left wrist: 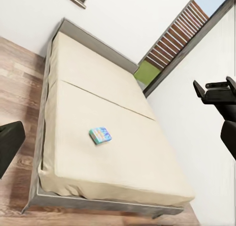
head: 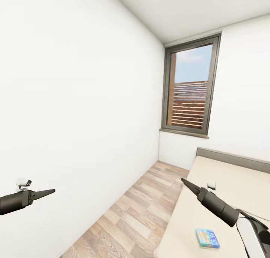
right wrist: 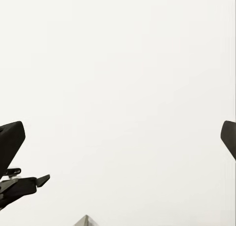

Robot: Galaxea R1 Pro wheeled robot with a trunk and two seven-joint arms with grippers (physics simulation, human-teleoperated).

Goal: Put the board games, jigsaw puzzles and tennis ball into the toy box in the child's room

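One light-blue board game (head: 207, 238) lies on the bed (head: 180, 228) just below the right gripper (head: 184, 181), both grippers empty with spread I cannot tell, so a steep reach could shove it across the bedding.

Two dark grey arms are showing, each tapering to a slim, pointed black left hand (head: 47, 192) and right hand (head: 187, 184). The right arm is widening into a ribbed charcoal cylinder, then a glossy white shell crossed by thin black cables. A small white fitting is sitting atop the left arm.
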